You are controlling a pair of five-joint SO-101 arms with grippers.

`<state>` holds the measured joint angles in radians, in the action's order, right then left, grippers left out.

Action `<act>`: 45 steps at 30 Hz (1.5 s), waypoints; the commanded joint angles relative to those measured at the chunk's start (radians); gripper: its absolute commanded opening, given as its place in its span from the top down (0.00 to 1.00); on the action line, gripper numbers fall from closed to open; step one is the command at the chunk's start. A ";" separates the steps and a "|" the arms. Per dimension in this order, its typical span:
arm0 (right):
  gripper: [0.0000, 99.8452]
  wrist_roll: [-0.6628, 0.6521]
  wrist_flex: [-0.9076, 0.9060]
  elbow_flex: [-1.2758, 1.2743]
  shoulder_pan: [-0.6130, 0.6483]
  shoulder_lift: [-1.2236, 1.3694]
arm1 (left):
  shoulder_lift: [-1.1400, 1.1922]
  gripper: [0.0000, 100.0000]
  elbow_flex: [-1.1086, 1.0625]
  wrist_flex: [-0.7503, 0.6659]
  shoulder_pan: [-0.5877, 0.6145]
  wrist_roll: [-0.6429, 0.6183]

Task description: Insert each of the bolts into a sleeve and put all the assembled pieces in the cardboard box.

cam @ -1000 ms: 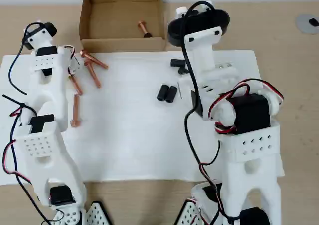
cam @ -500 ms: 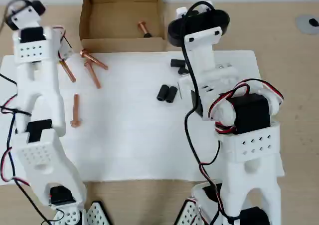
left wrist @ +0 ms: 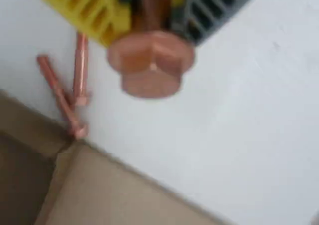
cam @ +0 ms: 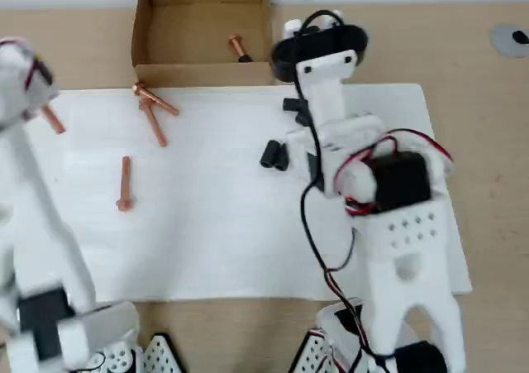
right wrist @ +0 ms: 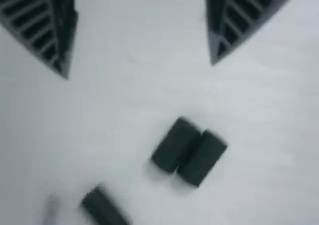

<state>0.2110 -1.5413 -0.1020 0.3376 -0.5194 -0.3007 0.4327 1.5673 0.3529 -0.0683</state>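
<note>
The left hand [left wrist: 152,15] is clenched on one bolt [left wrist: 151,60]. The head of this bolt hangs free and its long axis runs up between the jaws. This hand is far out to the left of the cardboard box [cam: 145,34], at the edge of the white sheet [cam: 215,224].

The right hand [right wrist: 139,60] is wide open and holds nothing. It hangs near the two sleeves [cam: 275,155], which lie touching side by side just in front of the box's right front corner. A third sleeve [cam: 293,106] lies nearer that corner.

I judge the right hand is much nearer to the sleeves, so it should take one. Three loose bolts [cam: 153,112] lie in front of the box's left corner. The sheet between the arms gives open room for joining. One finished piece [cam: 240,49] lies inside the box.
</note>
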 commanded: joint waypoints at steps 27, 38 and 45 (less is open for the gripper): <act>0.78 -1.043 -0.192 0.877 -0.183 1.135 | -1.512 0.99 -1.602 -0.700 -0.146 0.068; 0.78 -1.065 -0.086 0.878 -0.196 1.237 | -1.512 0.99 -1.606 -0.695 -0.153 0.068; 0.78 -1.077 0.011 0.878 -0.197 1.280 | -1.512 0.99 -1.608 -0.689 -0.149 0.063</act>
<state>-0.8569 -1.5689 0.7204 0.1657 0.7587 -1.8044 -1.1799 0.8953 0.2148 -0.0084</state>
